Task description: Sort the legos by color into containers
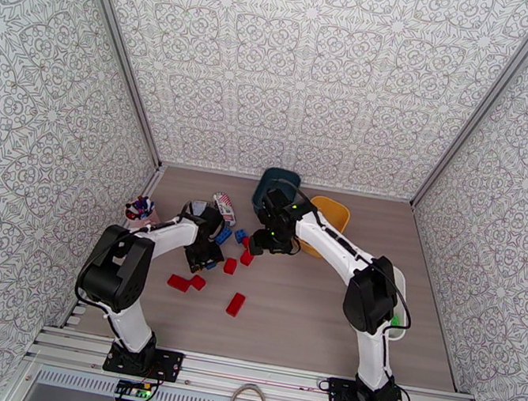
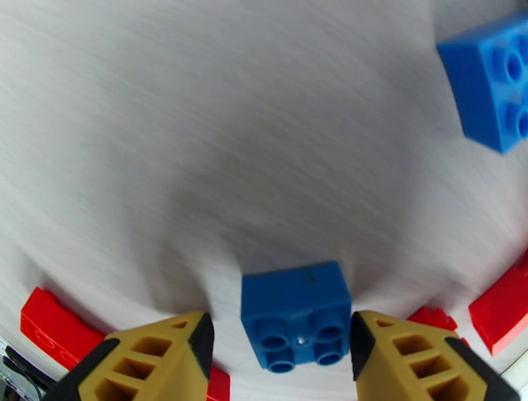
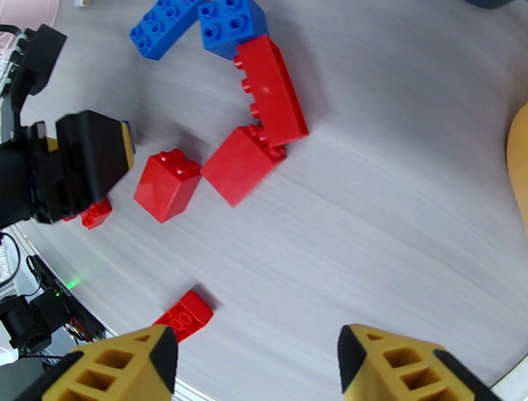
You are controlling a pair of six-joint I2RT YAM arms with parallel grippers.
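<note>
Loose legos lie mid-table: red bricks (image 1: 235, 304) (image 1: 179, 282) (image 1: 230, 265) and blue ones (image 1: 223, 235). My left gripper (image 1: 205, 258) is low over the table and open, its yellow fingers (image 2: 158, 356) on either side of a small blue brick (image 2: 296, 323) with a gap on the left side only. My right gripper (image 3: 257, 356) hangs open and holds nothing, above red bricks (image 3: 241, 165) (image 3: 270, 89) and blue bricks (image 3: 231, 20). The dark teal bin (image 1: 279, 182) and yellow bin (image 1: 332, 212) stand at the back. The white tray (image 1: 404, 288) is partly hidden behind the right arm.
A pink cup of pens (image 1: 141, 210) and a striped red-white packet (image 1: 224, 207) sit at the back left. Another blue brick (image 2: 492, 86) lies just beyond the left gripper. Patterned walls close the table on three sides. The two grippers are close together.
</note>
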